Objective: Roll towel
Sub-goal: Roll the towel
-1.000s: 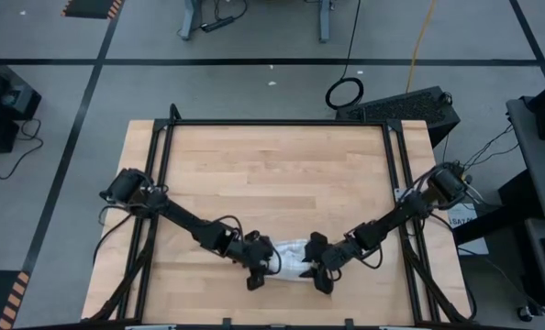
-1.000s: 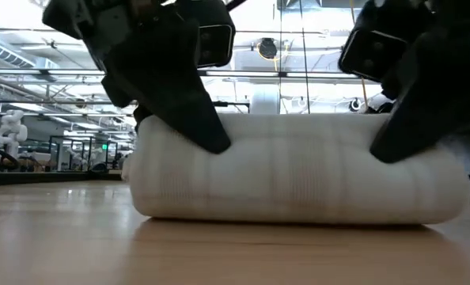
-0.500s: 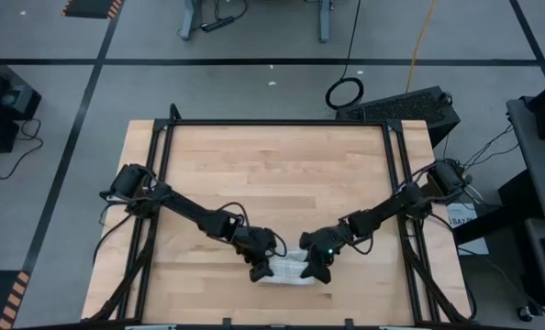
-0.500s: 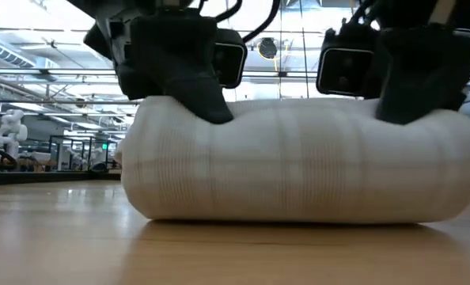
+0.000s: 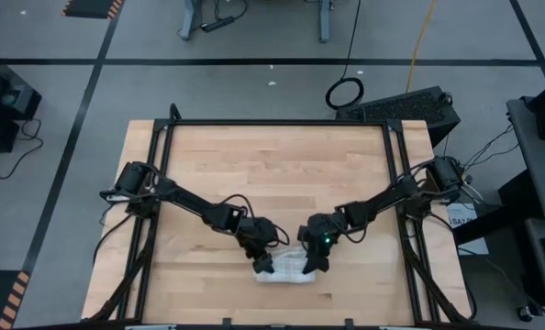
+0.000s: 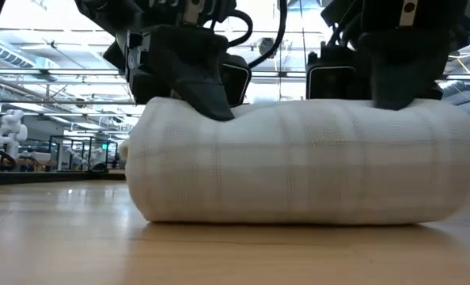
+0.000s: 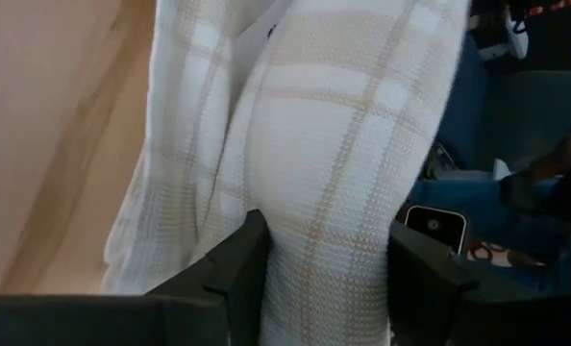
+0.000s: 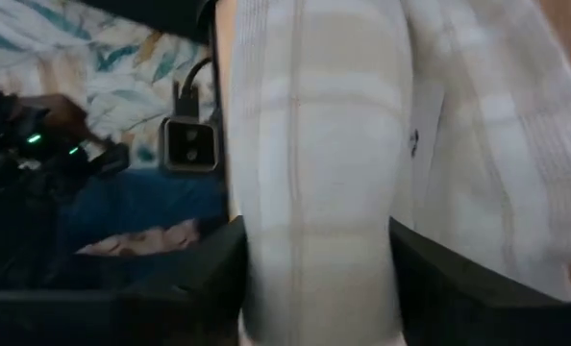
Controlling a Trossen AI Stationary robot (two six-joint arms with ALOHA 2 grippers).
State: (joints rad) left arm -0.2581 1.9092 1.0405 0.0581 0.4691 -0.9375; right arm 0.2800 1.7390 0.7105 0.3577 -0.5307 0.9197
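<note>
High view: the thin white cloth towel with a tan-grey grid check lies rolled into a short cylinder near the lower middle of the light wooden table. The left gripper sits on the roll's left end and the right gripper on its right end, both dark arms reaching in from the table's sides. The grippers cover much of the roll, and their fingers cannot be made out here.

Low view: the towel fills the centre of the frame as a plump horizontal roll resting on the table, its faint grid lines running around and along it. A dark finger presses into its top at upper left, dimpling the cloth, and another stands on top at upper right. The grippers' upper parts are cut off by the frame's top edge.

Left wrist view: the towel rises up the frame's centre, and the left gripper's jaws stand apart, one on each side of the roll and against it.

Right wrist view: the towel again fills the centre, a small label showing on it, blurred. The right gripper's jaws stand apart astride the roll.
</note>
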